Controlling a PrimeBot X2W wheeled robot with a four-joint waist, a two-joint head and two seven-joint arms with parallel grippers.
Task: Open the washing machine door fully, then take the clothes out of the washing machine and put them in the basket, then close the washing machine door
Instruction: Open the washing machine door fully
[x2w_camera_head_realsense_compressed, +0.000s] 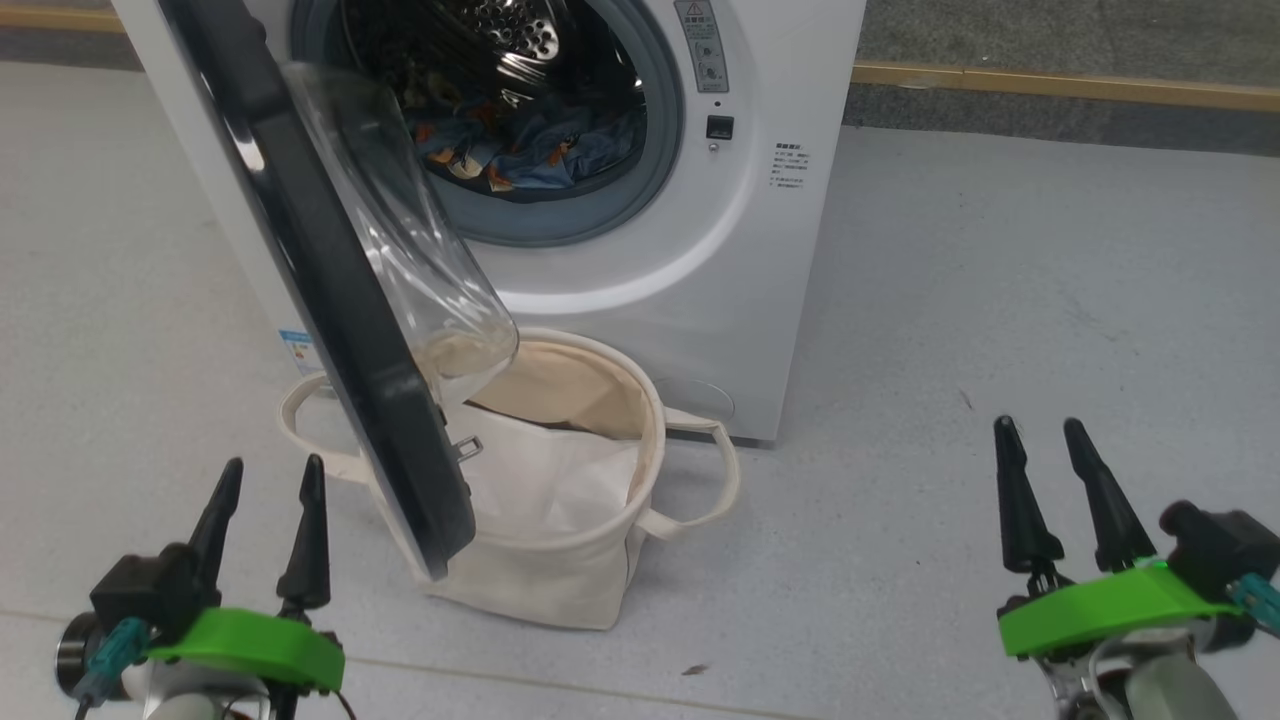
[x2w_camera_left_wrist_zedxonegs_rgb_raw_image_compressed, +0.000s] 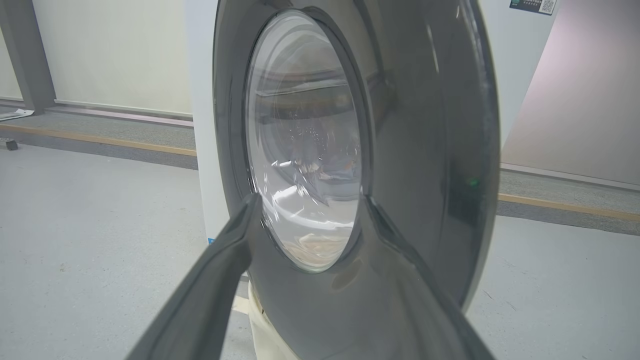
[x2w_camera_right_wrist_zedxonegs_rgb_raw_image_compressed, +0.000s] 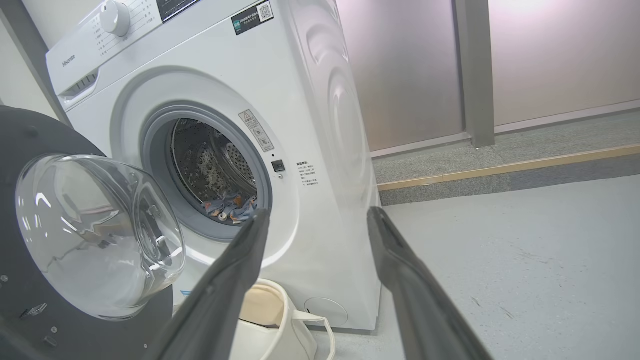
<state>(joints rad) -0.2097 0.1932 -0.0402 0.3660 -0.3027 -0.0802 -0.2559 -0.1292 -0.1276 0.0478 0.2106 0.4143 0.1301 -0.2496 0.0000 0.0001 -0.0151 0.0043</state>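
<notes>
Head view, left claw (x2w_camera_head_realsense_compressed: 275, 462) and right claw (x2w_camera_head_realsense_compressed: 1037, 422) wide, basket (x2w_camera_head_realsense_compressed: 560, 590) beneath washing machine door (x2w_camera_head_realsense_compressed: 330, 300), right wrist view, control dial (x2w_camera_right_wrist_zedxonegs_rgb_raw_image_compressed: 114, 16)

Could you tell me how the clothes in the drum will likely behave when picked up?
Likely floppy: the clothes lie crumpled in a heap in the washing machine, so they should drape and trail. They look bunched together, so one pinch may drag several out.
</notes>
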